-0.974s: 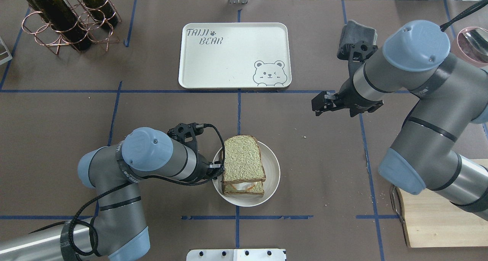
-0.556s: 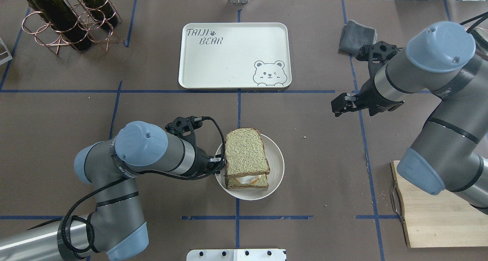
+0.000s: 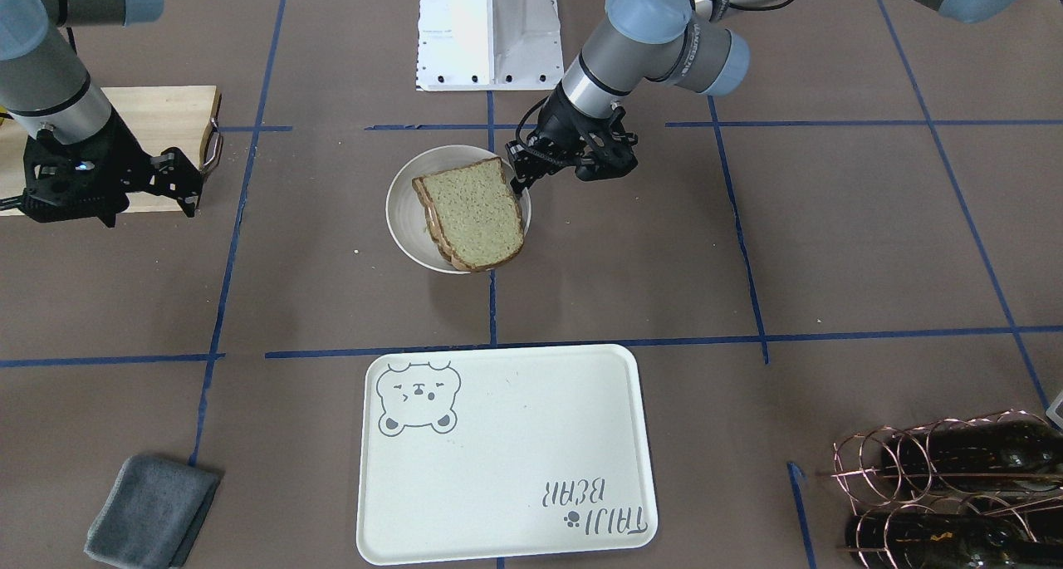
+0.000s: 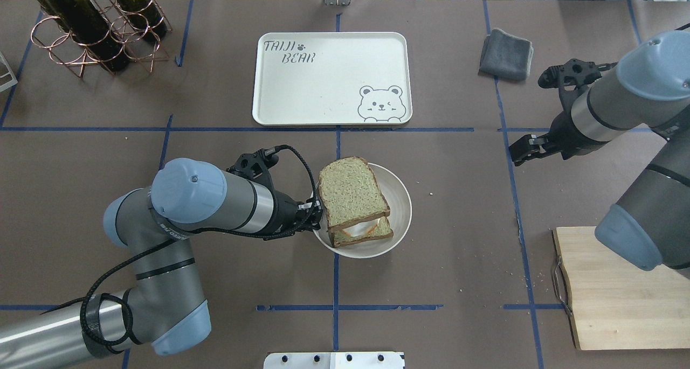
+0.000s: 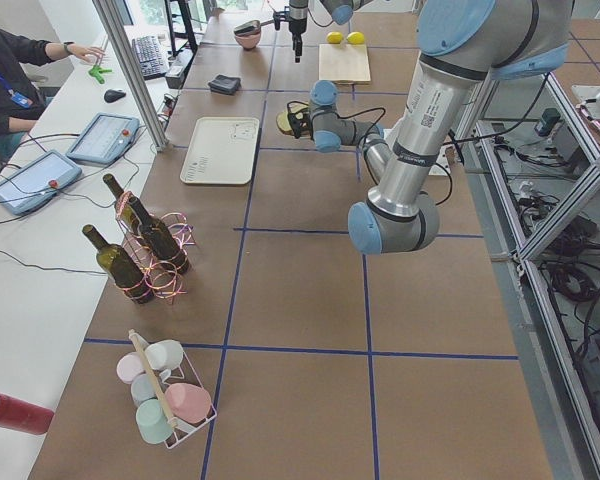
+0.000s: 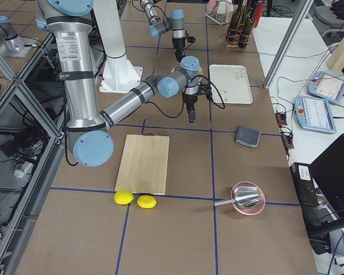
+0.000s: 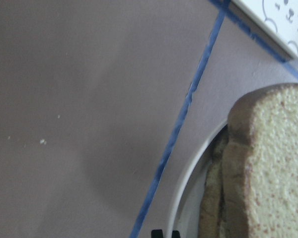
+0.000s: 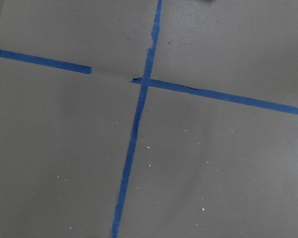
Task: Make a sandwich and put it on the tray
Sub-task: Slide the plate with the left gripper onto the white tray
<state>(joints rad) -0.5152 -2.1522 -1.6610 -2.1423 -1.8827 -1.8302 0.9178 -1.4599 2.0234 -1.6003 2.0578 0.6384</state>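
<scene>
The sandwich (image 4: 353,192), two speckled bread slices with a fried egg between them, lies on a small round white plate (image 4: 403,199). My left gripper (image 4: 318,218) is shut on the plate's left rim and holds it near the table's middle. The sandwich also shows in the front view (image 3: 473,212) and the left wrist view (image 7: 268,173). The cream tray (image 4: 323,83) with the bear drawing lies empty beyond the plate, and shows in the front view (image 3: 498,461). My right gripper (image 4: 518,154) is open and empty, far right of the plate.
A grey cloth (image 4: 505,54) lies right of the tray. A wooden cutting board (image 4: 609,304) sits at the near right. A copper rack with wine bottles (image 4: 91,29) stands at the far left. Blue tape lines cross the brown table.
My left gripper has moved the plate with the sandwich away from me towards the tray and a little right. My right arm has drawn back to the right.
</scene>
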